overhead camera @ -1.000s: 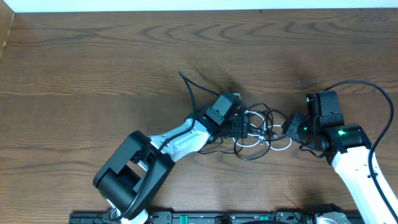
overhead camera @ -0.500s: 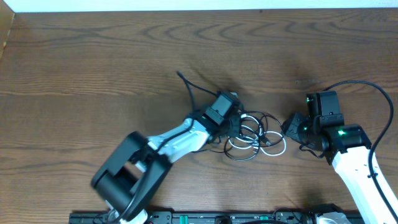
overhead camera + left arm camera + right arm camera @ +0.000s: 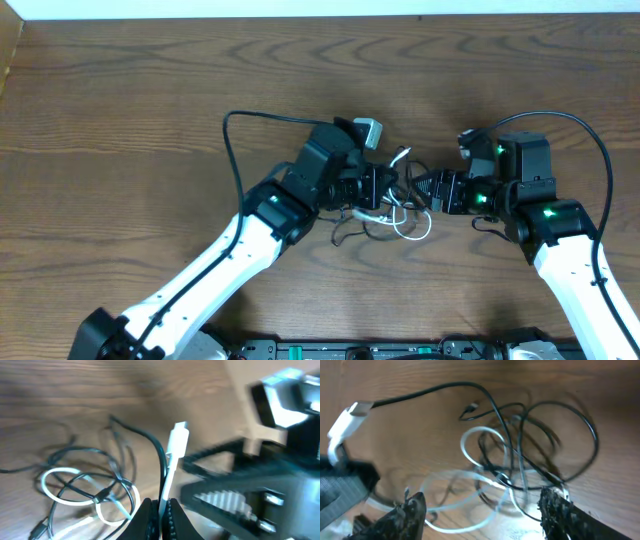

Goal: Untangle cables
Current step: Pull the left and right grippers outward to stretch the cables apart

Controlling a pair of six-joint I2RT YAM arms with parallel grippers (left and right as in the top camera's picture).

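Observation:
The cables (image 3: 392, 212) lie as a tangle of thin black and white loops on the wooden table between my two grippers. My left gripper (image 3: 378, 188) is shut on the white cable (image 3: 170, 467) just below its white plug (image 3: 179, 437), which points upward; a black cable (image 3: 159, 455) runs beside it. The rest of the tangle (image 3: 85, 485) hangs and lies to the left in the left wrist view. My right gripper (image 3: 420, 190) faces the left one, close by. It stands open (image 3: 482, 515) over white and black loops (image 3: 520, 460), holding nothing.
Thick black arm wires (image 3: 235, 130) (image 3: 595, 140) arc above the left arm and round the right arm. The table's far edge meets a white wall (image 3: 300, 8). The left arm (image 3: 230, 250) reaches in from the lower left, the right arm (image 3: 570, 260) from the lower right.
My left gripper has shut on the white cable and lifted it straight up, dragging the tangle. The right gripper has moved left toward the tangle and opened wider.

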